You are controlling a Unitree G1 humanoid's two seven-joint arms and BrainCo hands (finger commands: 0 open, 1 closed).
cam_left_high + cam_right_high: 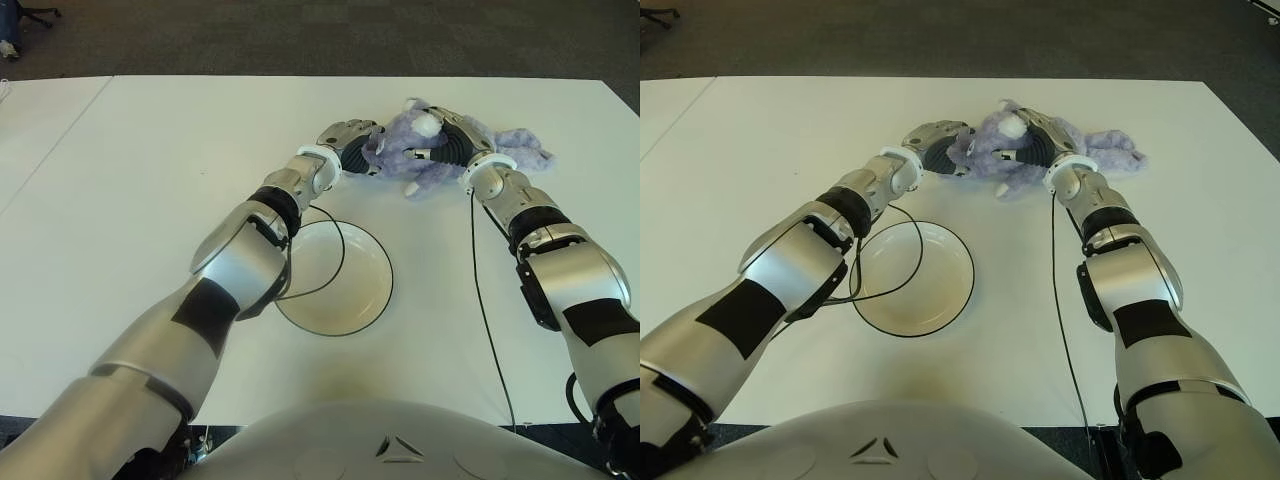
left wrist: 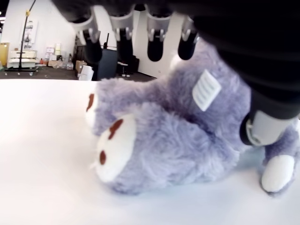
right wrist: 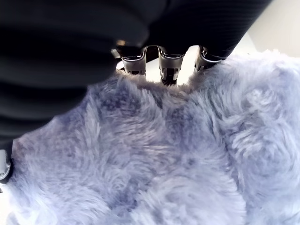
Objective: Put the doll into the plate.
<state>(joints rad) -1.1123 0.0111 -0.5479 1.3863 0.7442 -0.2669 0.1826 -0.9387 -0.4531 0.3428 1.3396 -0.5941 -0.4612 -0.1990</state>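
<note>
white table [image 1: 150, 200] | dark carpet [image 1: 300, 35] beyond | doll [image 1: 420, 150] seemingly resting on it

Arms: glossy silver shells, black patches and black joint bands. Left hand [image 1: 348, 140] and right hand [image 1: 452, 140]: silver wrist cuffs, black ribbed palms, black-and-silver finger segments. Thin black cables run along both forearms. Grey torso cover carries a small dark emblem.

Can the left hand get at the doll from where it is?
Probably yes: the left hand is already against the purple doll, opposite the right hand pressed into its fur, and nothing lies between.
</note>
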